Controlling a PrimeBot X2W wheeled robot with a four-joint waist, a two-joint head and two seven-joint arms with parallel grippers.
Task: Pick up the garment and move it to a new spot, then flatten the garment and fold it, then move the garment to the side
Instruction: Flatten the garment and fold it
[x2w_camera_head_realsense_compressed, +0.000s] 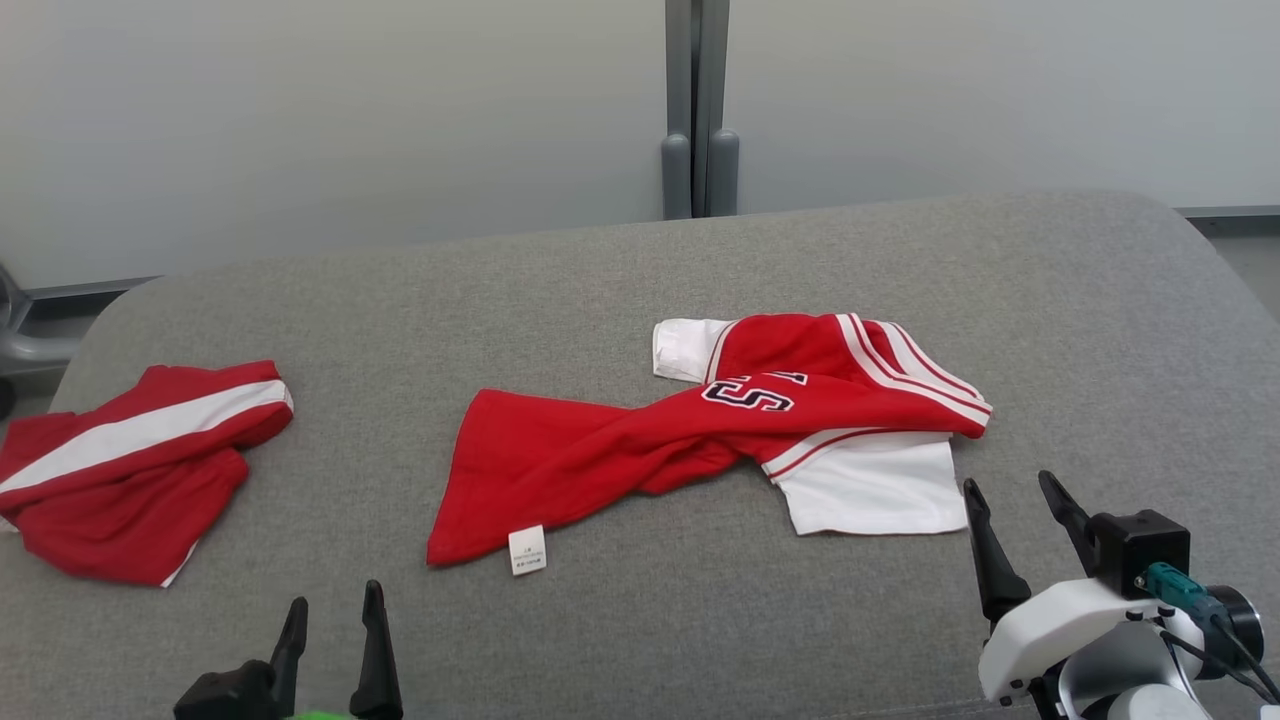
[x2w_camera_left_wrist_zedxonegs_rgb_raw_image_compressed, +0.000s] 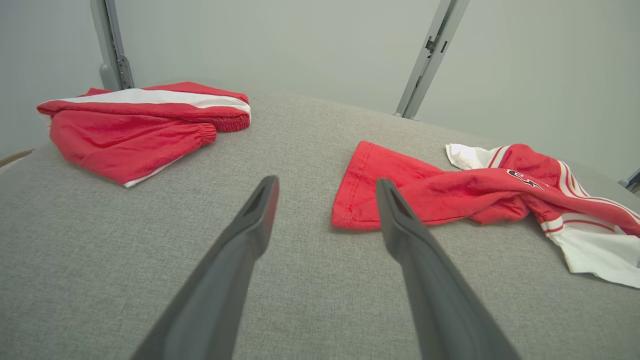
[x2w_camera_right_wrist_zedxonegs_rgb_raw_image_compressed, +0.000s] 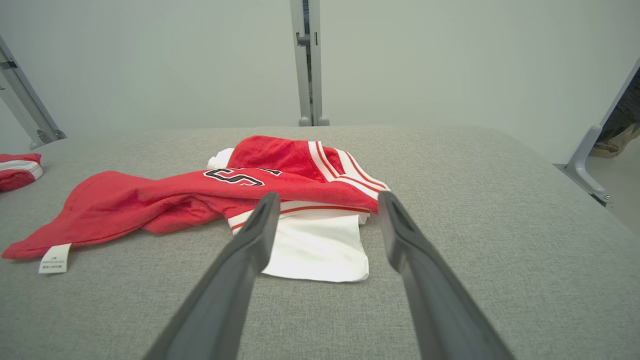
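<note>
Nearest the head camera, the left gripper sits at seven o'clock in the head view. Its two dark fingers are spread wide with nothing between them, above the bare grey fabric surface. The right gripper rises at four o'clock, its jaws also wide apart and empty. Its tips are just beside the garment's white sleeve and do not touch it.

In the left wrist view, the left gripper points at the garment's red hem, near it but apart. In the right wrist view, the right gripper frames the white sleeve between its open fingers.

A small white label hangs from the hem corner closest to the robot. The garment lies at the middle of the surface. It is a red jersey with white sleeves and striped trim, twisted along its length and unfolded. Its flat hem spreads toward eight o'clock and its bunched shoulders toward two o'clock. Black-and-white lettering shows on the twisted chest.

Well apart from it, at nine o'clock, a second red garment with a white stripe lies folded near the surface's left edge.

Beyond the far edge, at twelve o'clock, a grey post stands against a pale wall.
</note>
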